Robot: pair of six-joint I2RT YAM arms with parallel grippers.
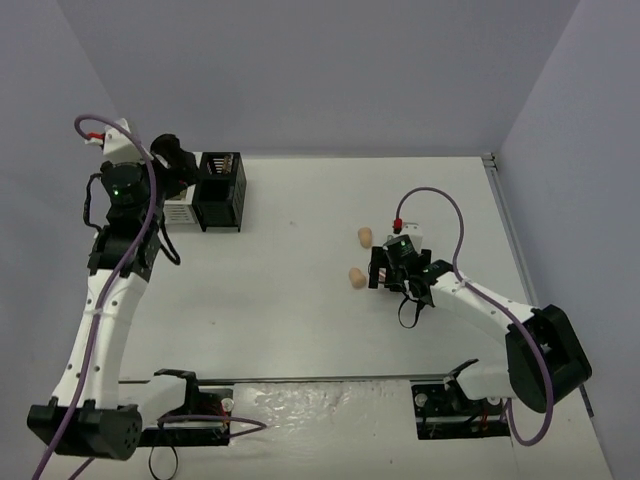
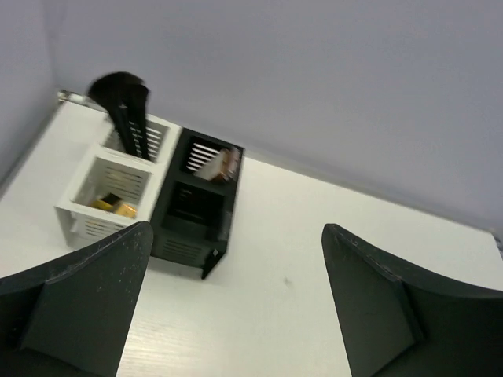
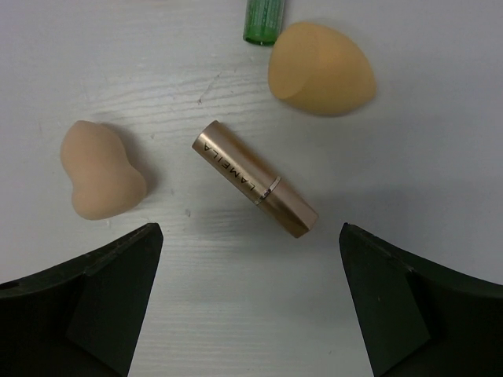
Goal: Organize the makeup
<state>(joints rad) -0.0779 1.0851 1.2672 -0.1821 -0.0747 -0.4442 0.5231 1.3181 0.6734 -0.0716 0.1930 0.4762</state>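
The left gripper (image 2: 236, 236) is wide open and holds nothing. It hangs near two bins at the far left of the table (image 2: 306, 196). The white bin (image 2: 86, 208) and the black bin (image 2: 189, 236) stand side by side, touching. Black brushes (image 2: 126, 106) stick up out of the back part of the white bin. A gold thing (image 2: 116, 206) lies in its front part. A brown thing (image 2: 224, 163) leans in the back part of the black bin. The right gripper (image 3: 250, 232) is also wide open, with nothing in it. It hangs over the right side of the table. A gold tube (image 3: 255, 179) lies flat on the table below its open jaws. A pale sponge (image 3: 102, 170) lies on one side of the tube and an orange sponge (image 3: 321, 69) on the other, both near it but not touching. The end of a green tube (image 3: 263, 20) shows just beside the orange sponge.
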